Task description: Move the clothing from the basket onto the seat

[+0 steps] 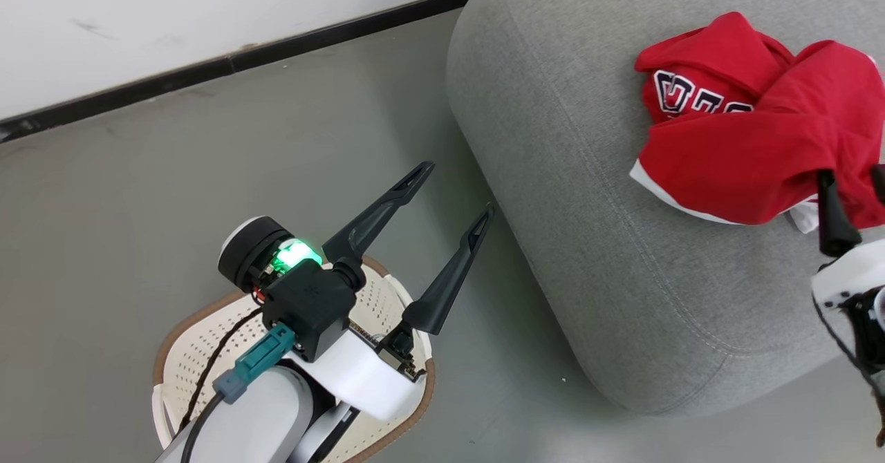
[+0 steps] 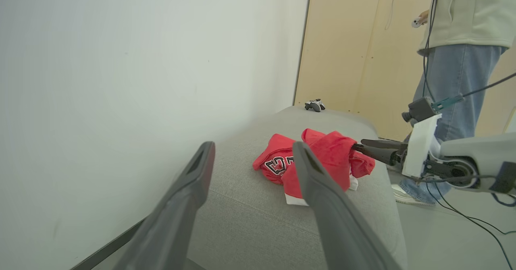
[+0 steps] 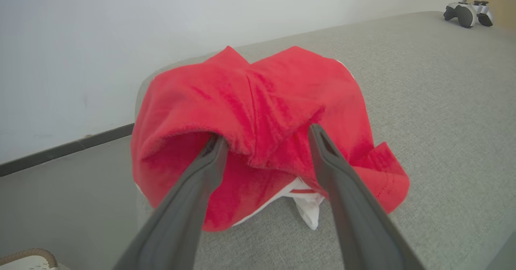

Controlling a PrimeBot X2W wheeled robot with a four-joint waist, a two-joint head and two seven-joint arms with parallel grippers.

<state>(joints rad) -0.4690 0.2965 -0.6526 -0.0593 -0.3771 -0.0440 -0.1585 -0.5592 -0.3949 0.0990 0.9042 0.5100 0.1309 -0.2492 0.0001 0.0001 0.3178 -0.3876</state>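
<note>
Red clothing [image 1: 753, 152] lies heaped on the seat [image 1: 588, 207]; the right claw [image 3: 267, 137], spread apart, pokes its folds. The left claw [image 1: 456, 188] gapes near the basket [image 1: 200, 352].

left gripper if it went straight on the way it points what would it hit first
Most likely the wall: the open left gripper points slightly upward, over the seat, and the left wrist view has the wall beyond the grey fabric between the fingers. Depth is unclear.
</note>
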